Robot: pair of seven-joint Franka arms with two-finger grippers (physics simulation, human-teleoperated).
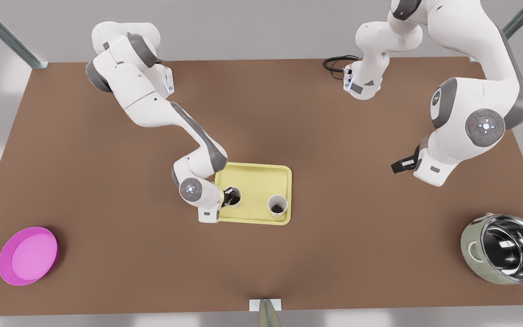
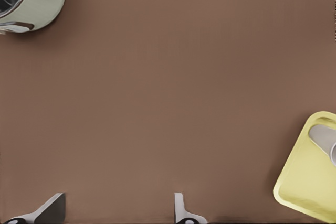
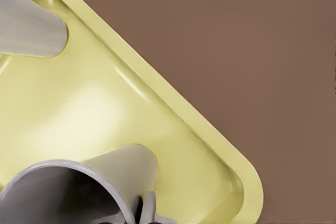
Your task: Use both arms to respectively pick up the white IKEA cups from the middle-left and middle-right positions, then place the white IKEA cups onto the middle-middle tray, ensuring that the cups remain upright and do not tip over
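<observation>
Pinching the wall of the held cup (image 3: 79,192) at its rim with the right gripper (image 1: 229,196), fingers drawn close together on it, apparently one inside and one outside. Sitting directly under that claw, inside the tray (image 1: 257,175), close to the tray edge nearest the arm's wrist. Standing upright: long axis vertical, dark mouth pointing up toward the claw, narrow base down; base looks to be on the tray floor, contact not certain.

Farther out across the tray from that claw: second cup (image 1: 277,205), also upright, mouth up, well apart from the held cup, nothing touching it.

Waiting well apart from the tray, raised over bare table (image 1: 334,254): left gripper (image 2: 118,198), fingers spread wide, nothing between them. Off beyond that claw, away from the tray: steel-lined pot (image 1: 506,250). Far out behind the right arm, near the table corner: pink dish (image 1: 27,255).

Judged step: placing the last cup, release pending. Next move calls for spreading the right fingers without dragging the thin wall sideways, then lifting straight up along the cup's axis so the inner finger clears the rim without tipping it.
</observation>
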